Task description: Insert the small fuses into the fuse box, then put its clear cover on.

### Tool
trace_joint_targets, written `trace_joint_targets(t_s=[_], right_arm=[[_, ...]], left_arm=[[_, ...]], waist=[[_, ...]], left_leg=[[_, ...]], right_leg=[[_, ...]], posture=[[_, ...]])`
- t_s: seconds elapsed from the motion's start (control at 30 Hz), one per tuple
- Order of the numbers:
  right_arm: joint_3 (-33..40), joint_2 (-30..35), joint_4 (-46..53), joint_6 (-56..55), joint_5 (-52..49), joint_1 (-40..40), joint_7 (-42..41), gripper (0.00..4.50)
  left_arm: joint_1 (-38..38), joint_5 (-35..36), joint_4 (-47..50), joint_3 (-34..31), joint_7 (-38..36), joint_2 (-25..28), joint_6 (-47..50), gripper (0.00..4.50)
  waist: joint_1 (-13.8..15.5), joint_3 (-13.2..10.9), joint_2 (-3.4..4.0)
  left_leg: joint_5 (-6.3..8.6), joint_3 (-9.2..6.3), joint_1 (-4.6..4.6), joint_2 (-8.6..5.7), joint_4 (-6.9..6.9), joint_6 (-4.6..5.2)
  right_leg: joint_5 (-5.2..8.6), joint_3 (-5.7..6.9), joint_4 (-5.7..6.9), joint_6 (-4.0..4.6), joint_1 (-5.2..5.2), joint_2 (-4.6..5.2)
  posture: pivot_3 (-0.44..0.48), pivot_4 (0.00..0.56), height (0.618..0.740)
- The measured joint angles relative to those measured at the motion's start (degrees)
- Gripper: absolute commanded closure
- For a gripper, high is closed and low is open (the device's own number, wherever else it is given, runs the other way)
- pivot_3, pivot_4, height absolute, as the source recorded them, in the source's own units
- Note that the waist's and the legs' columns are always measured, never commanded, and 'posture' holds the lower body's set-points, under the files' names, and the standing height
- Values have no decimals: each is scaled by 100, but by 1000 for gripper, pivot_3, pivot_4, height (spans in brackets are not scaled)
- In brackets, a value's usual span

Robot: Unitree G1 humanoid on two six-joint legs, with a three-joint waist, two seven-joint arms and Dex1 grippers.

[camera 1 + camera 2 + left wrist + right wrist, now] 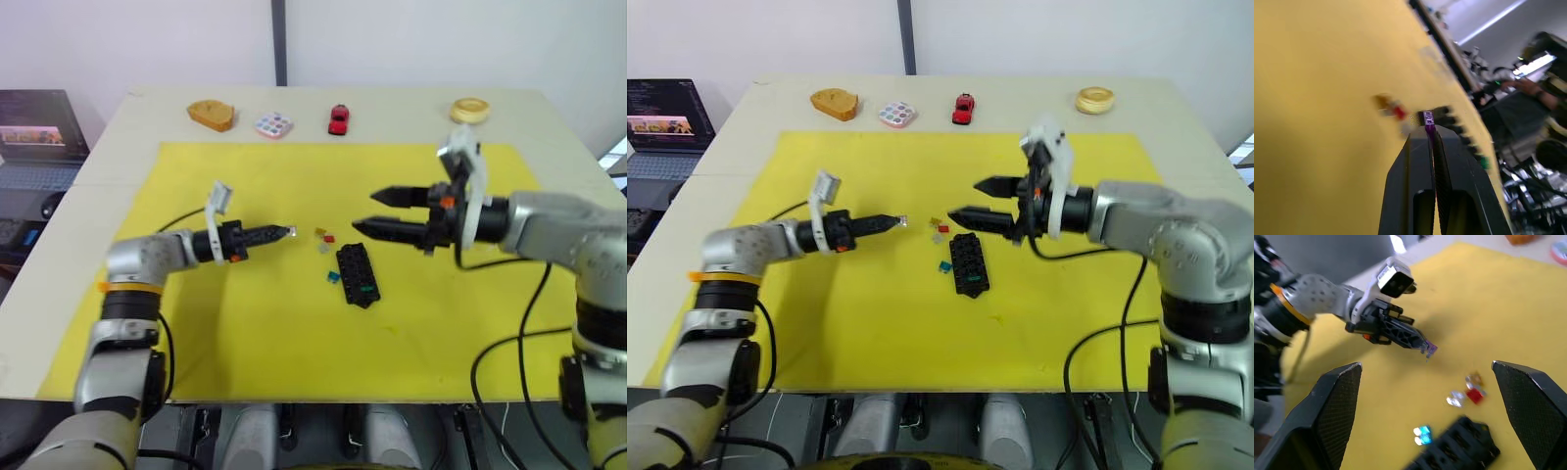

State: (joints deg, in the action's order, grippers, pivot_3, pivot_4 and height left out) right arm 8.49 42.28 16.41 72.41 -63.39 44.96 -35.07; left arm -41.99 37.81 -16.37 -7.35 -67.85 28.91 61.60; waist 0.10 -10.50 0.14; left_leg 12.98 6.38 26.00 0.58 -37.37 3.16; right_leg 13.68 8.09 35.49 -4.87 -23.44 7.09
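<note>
1. Right now the left gripper [1430, 133] is pinched tight on the purple fuse [1428, 120], which pokes out past the fingertips, held up clear of the yellow mat [245, 323].
2. Over to the head views: that left gripper points toward the middle of the mat, with the fuse at its tip hanging well short of the fuse box [357, 274].
3. And the right gripper [380, 212] comes in from the other side with its fingers spread wide, nothing between them, hovering above the mat just beyond the far end of the box.
4. Down on the mat, the fuse box lies flat, black, running lengthwise away from the robot at a slight slant, with a green fuse [366, 289] showing at its near right edge.
5. Loose fuses sit in a little cluster just off the box's far left corner: a tan-yellow fuse [1475, 379], a red fuse [1474, 395] touching or almost touching it, and a pale grey fuse [1455, 399] just beside those.
6. A teal-blue fuse [1421, 433] lies alone on the mat by the left side of the box, near its middle.
7. Along the far table edge beyond the mat: a tan block [212, 115], a dotted palette [274, 124], a red toy car [339, 118] and a round yellowish ring [469, 110], all well apart from the action.
</note>
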Motion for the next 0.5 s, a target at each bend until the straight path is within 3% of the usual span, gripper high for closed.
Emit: trace_joint_targets(t_s=[0.17,0.27,0.37,0.5], right_arm=[[-125,-92,-504,322,-309,698,-288,0],[-214,-290,-758,373,-334,1094,-476,922],[-328,-392,-775,340,-295,1231,-573,2434],[-438,-522,-756,325,-250,1211,-583,2434]], left_arm=[[-456,888,1306,-201,-74,513,690,4435],[-607,1241,1870,-260,-18,705,877,4500],[-675,1399,2170,-267,215,698,877,4500],[-674,1402,2297,-261,584,603,670,4500]], waist=[[23,-1,2],[-8,-2,1],[13,-1,2],[16,-2,2]], left_leg=[[2,0,4,-4,0,2],[1,3,11,-4,-1,3],[-2,3,11,1,-1,4],[-6,8,11,1,-8,8]], right_leg=[[1,1,-8,2,0,1],[1,0,-4,1,-7,-6],[1,0,-2,1,-5,-22],[1,0,9,1,-6,-29]], posture=[[0,150,740],[0,150,740],[0,150,740],[0,150,740]])
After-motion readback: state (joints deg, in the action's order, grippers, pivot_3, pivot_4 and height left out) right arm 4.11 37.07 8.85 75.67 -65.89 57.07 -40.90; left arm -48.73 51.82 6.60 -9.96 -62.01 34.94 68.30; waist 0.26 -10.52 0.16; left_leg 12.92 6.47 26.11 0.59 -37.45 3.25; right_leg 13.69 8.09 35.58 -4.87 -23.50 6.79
